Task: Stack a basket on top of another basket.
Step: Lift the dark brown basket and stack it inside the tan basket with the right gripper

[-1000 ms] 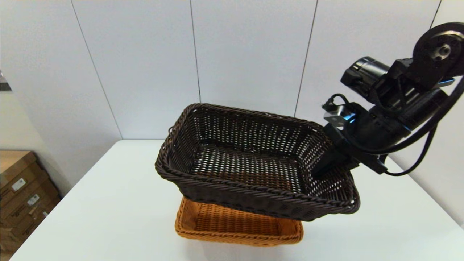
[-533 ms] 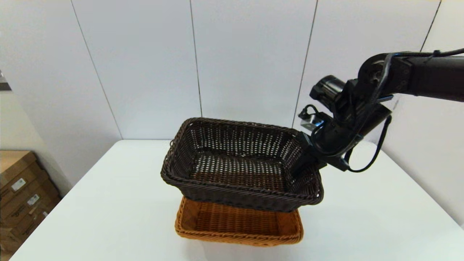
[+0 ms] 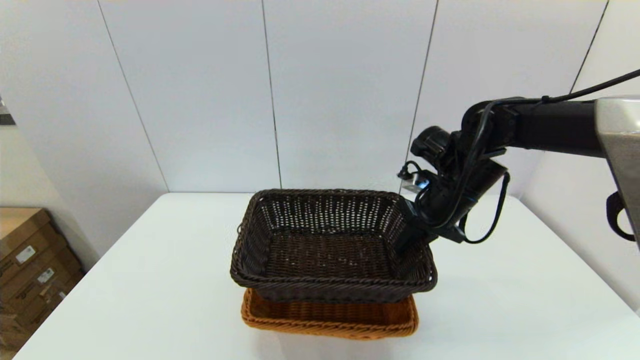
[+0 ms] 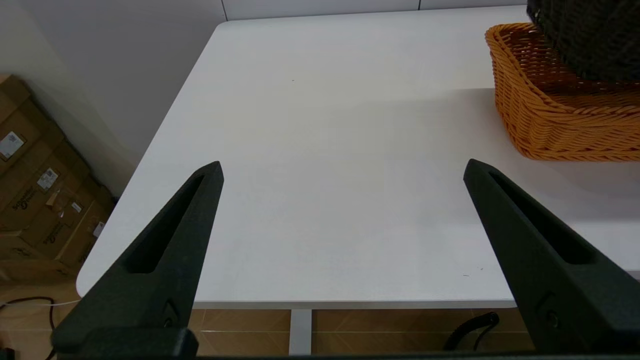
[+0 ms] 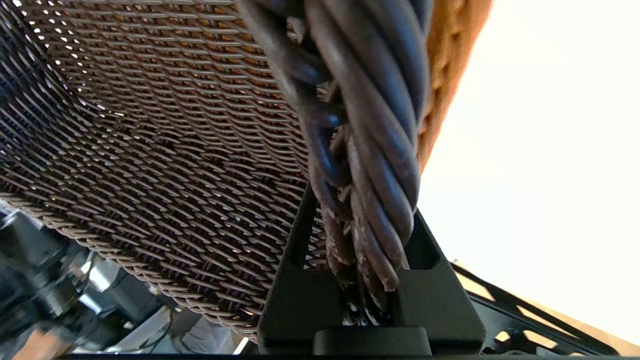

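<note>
The dark brown basket (image 3: 330, 247) hangs level, directly over the orange-tan basket (image 3: 327, 320), which rests on the white table (image 3: 150, 280). Whether the two touch I cannot tell. My right gripper (image 3: 409, 236) is shut on the dark basket's right rim; in the right wrist view the braided rim (image 5: 360, 150) is pinched between both fingers. My left gripper (image 4: 342, 172) stands open over the table's left part, away from the baskets. Its view shows the orange-tan basket (image 4: 555, 115) with a corner of the dark basket (image 4: 590, 35) above it.
Cardboard boxes (image 3: 30, 265) stand on the floor beyond the table's left edge. A white panelled wall (image 3: 300, 90) rises behind the table.
My right arm has carried the dark basket down and away from the camera, levelling it out. It now sits low over the orange-tan basket, hiding most of its inside.
</note>
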Robot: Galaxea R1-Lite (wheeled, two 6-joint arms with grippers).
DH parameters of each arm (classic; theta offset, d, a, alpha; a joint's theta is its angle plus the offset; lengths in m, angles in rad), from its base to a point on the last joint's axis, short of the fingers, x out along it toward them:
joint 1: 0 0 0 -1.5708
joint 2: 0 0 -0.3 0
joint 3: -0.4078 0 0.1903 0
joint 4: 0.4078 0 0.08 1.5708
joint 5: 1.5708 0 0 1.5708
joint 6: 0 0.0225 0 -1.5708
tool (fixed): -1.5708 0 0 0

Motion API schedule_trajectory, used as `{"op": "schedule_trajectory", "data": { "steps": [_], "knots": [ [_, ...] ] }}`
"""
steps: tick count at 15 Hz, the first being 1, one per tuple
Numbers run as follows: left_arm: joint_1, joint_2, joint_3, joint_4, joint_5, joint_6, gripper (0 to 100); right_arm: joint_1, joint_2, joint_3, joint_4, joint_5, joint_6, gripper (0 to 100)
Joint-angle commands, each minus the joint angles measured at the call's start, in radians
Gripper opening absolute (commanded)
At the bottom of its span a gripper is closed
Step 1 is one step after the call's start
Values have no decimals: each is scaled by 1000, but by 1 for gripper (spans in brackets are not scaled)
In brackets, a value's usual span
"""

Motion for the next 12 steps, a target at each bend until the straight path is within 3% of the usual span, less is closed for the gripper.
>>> {"op": "schedule_trajectory", "data": {
  "steps": [1,12],
  "knots": [
    [0,1,0,1,1,0,100,-1,38,-4,4,-7,4,0],
    [0,1,0,1,1,0,100,5,73,-2,-2,-40,7,0]
  ]
}}
